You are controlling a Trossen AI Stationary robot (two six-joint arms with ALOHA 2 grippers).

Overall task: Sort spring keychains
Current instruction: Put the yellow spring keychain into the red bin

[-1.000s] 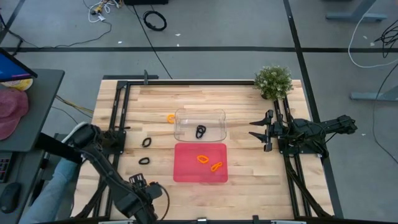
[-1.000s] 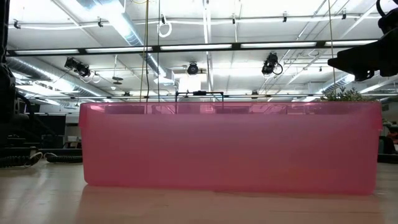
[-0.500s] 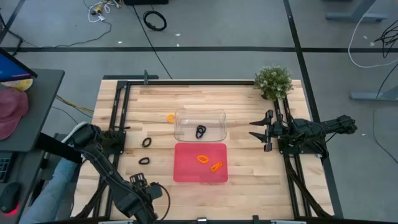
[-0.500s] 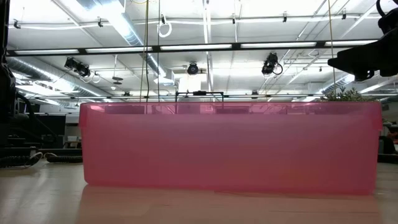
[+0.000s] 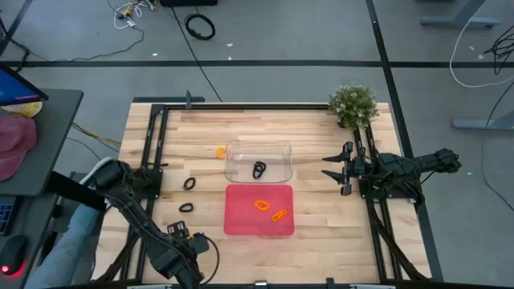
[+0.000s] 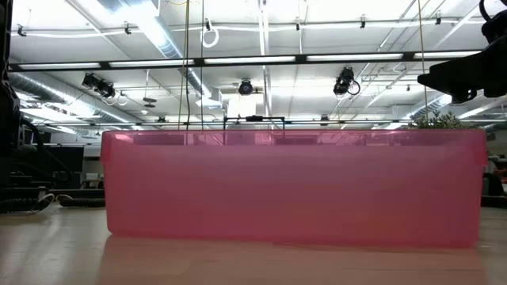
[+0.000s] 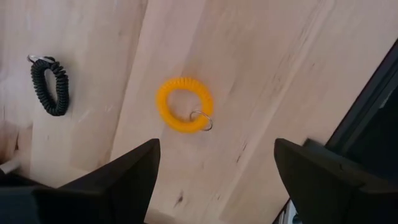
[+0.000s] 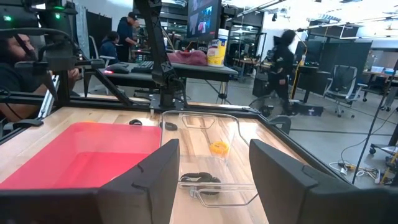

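Left gripper (image 7: 214,180) is hovering, fingers apart, over an orange keychain (image 7: 184,112) lying loose on the table (image 7: 280,68), black keychain (image 7: 49,86) nearby. Right gripper (image 8: 211,180) is waiting at the right, fingers apart. Risk: the thin coil is lying flat, so the fingers could skid off and push it away.

I'm working in a big open lab or workshop. Exposed ducts (image 6: 47,75) and strip lights (image 6: 238,59) run overhead, with desks (image 8: 186,67), monitors (image 8: 204,15), office chairs (image 8: 339,81) and seated people (image 8: 18,65) around.
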